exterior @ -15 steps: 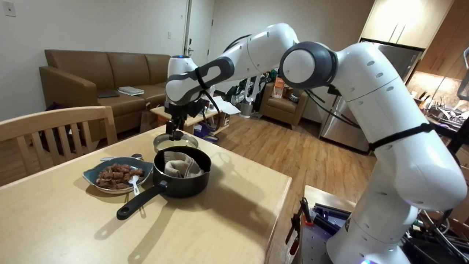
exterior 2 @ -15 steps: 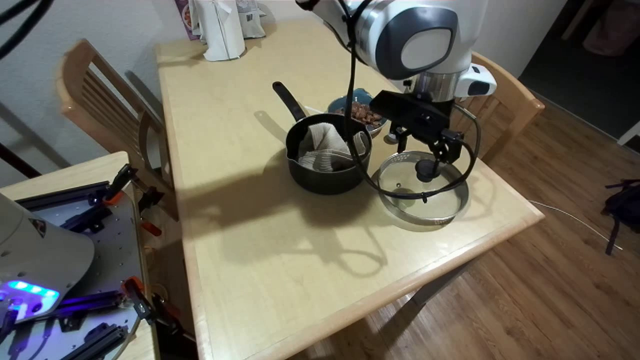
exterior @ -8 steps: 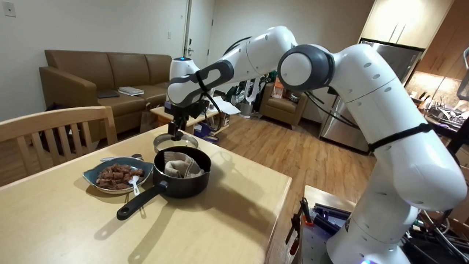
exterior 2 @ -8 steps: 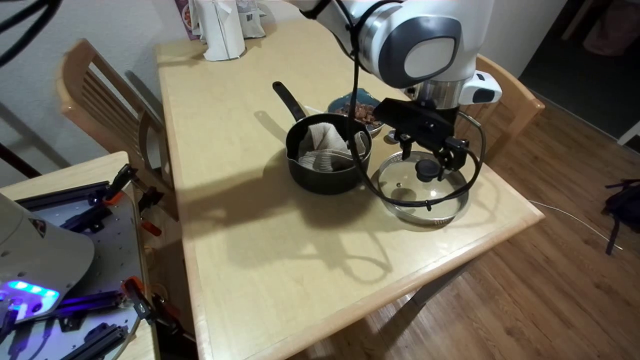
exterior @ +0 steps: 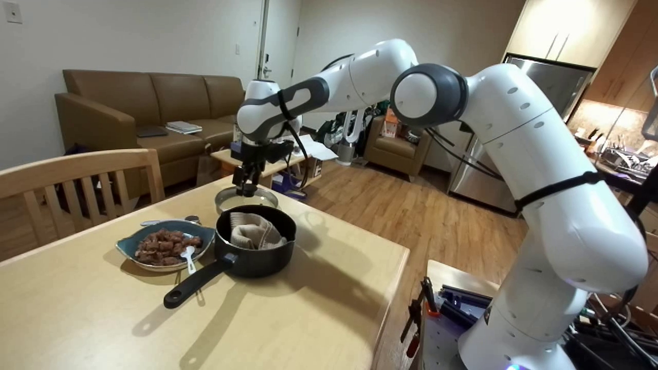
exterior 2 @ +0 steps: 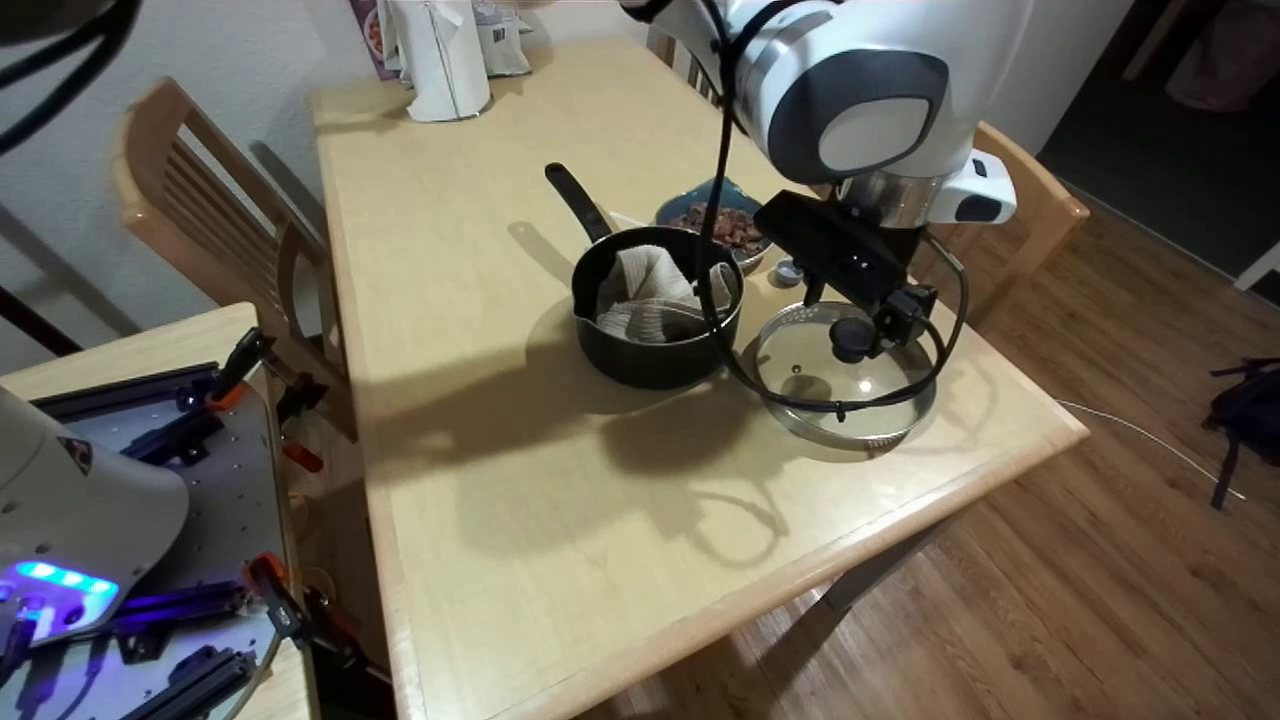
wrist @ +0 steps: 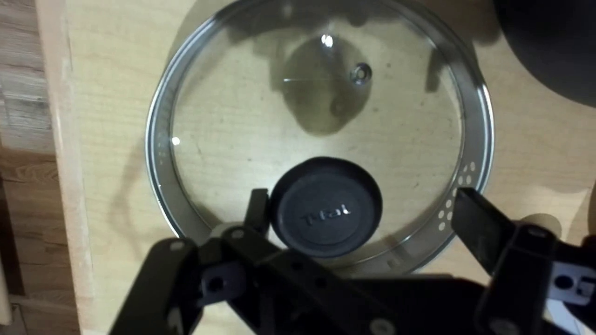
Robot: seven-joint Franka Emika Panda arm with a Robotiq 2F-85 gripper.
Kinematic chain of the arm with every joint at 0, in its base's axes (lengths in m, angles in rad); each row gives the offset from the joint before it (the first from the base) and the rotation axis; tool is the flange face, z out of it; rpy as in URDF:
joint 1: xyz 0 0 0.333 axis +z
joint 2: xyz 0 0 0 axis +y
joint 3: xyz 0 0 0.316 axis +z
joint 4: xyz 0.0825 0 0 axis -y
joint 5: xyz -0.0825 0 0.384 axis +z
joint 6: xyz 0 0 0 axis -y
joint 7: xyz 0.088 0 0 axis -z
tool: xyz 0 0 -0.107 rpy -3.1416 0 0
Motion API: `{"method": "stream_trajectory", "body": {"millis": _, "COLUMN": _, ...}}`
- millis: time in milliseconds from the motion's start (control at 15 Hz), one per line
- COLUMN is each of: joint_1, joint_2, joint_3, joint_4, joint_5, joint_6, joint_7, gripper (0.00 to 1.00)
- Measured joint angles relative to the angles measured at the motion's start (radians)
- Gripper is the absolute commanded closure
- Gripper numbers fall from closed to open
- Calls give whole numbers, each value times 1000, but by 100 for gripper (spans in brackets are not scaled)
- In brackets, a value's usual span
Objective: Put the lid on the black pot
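Note:
The glass lid (wrist: 396, 116), with its metal rim and black knob (wrist: 326, 207), lies on the table beside the pot. The lid also shows in both exterior views (exterior: 226, 203) (exterior 2: 862, 372). The black pot (exterior: 262, 263) stands upright and uncovered with a beige cloth (exterior: 252, 231) inside. It also shows in an exterior view (exterior 2: 650, 365) and at the upper right of the wrist view (wrist: 558, 46). My gripper (wrist: 365, 211) is open over the lid. The knob is between its fingers, right beside or touching the left finger, with a wide gap to the right finger.
A blue dish (exterior: 128, 242) of brown food with a white spoon (exterior: 188, 254) stands next to the pot. A small round metal item (exterior 2: 787, 272) lies near the lid. The pot's handle (exterior: 198, 282) points away from the lid. The robot's cable (exterior 2: 760, 378) hangs in front of the lid.
In the exterior views my hand has turned and shifted slightly around the knob. The lid is in about the same place; the pot has not moved.

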Motion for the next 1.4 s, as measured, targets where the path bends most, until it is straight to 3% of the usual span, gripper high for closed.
{"method": "stream_trajectory", "body": {"millis": 733, "joint_1": -10, "joint_2": 33, "joint_3": -8, "joint_4": 92, "joint_5": 18, "joint_6": -138, "joint_7": 1, "gripper": 0}}
{"method": "stream_trajectory", "body": {"millis": 1133, "joint_1": -1, "joint_2": 89, "joint_3": -16, "joint_4": 141, "joint_5": 0, "joint_6": -117, "joint_7": 0, "gripper": 1}}
{"method": "stream_trajectory", "body": {"millis": 1200, "joint_1": 1, "joint_2": 96, "joint_3": -17, "joint_4": 146, "joint_5": -5, "joint_6": -103, "joint_7": 0, "gripper": 26}}
{"method": "stream_trajectory", "body": {"millis": 1267, "joint_1": 4, "joint_2": 102, "joint_3": -18, "joint_4": 149, "joint_5": -8, "joint_6": -89, "joint_7": 0, "gripper": 26}}
{"method": "stream_trajectory", "body": {"millis": 1400, "joint_1": 6, "joint_2": 110, "joint_3": -18, "joint_4": 153, "joint_5": -11, "joint_6": -66, "joint_7": -1, "gripper": 38}}
